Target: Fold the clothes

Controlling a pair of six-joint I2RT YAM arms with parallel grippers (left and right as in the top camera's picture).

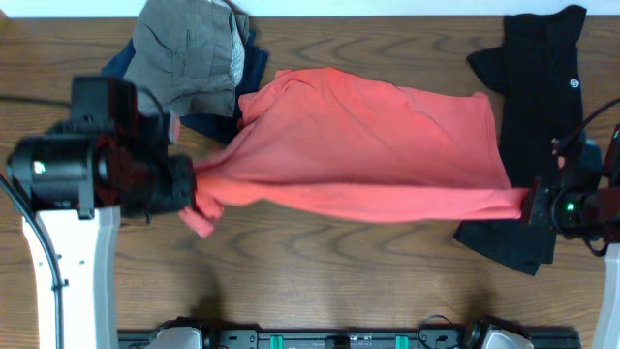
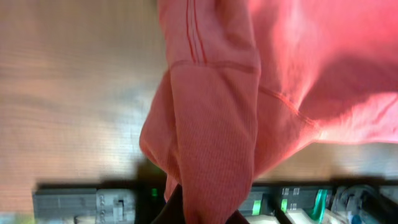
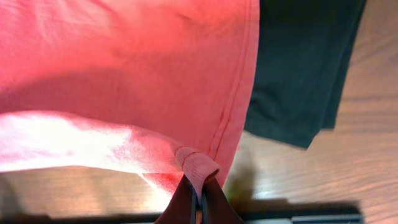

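The coral-red T-shirt [image 1: 368,145] lies stretched across the middle of the table, its front edge lifted between both grippers. My left gripper [image 1: 189,184] is shut on its left end, where a sleeve hangs down [image 2: 211,130]. My right gripper [image 1: 533,206] is shut on its right hem corner [image 3: 198,165]. A black shirt [image 1: 538,87] lies at the right, partly under my right arm, and also shows in the right wrist view [image 3: 298,62]. A grey-khaki piece [image 1: 184,48] lies on a navy piece [image 1: 254,60] at the back left.
The wooden table [image 1: 320,281] is bare along the front. A black rail with equipment [image 1: 339,339] runs along the front edge. White arm bases stand at the front left [image 1: 73,281] and front right [image 1: 610,301].
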